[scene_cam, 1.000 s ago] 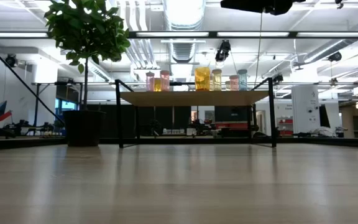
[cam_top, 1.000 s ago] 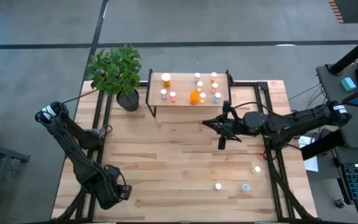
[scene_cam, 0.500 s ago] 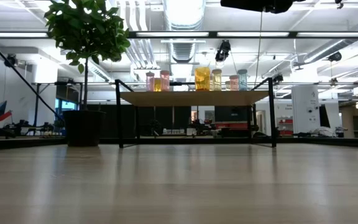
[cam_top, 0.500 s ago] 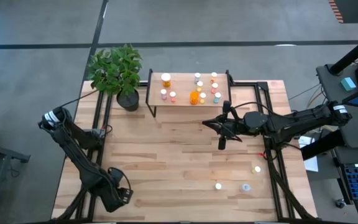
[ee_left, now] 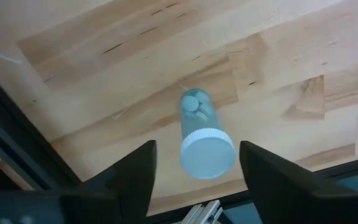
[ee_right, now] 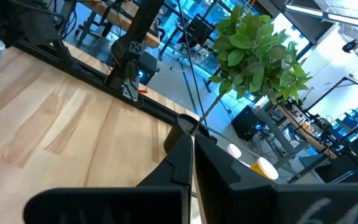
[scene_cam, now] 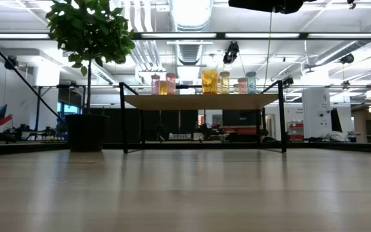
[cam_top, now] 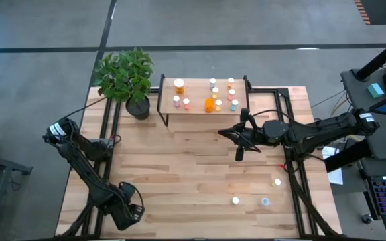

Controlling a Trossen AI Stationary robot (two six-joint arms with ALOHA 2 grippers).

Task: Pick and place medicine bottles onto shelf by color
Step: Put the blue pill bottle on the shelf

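Ten bottles (cam_top: 210,104) on shelf (cam_top: 196,107); three on table (cam_top: 179,167) near right edge, blue bottle (ee_left: 202,137) beneath my left gripper (ee_left: 194,168), jaws open. Right gripper (cam_top: 238,155) shut, empty.

A pale butcher-block wooden table (cam_top: 179,174) carries a small light-topped shelf with thin black legs (cam_top: 196,96) at its far edge, a potted leafy plant (cam_top: 126,77) beside it, and three tiny bottles (cam_top: 265,201) near the right front corner.

shelf (scene_cam: 201,101) rear bottles (scene_cam: 242,85) partly hidden, colours unclear
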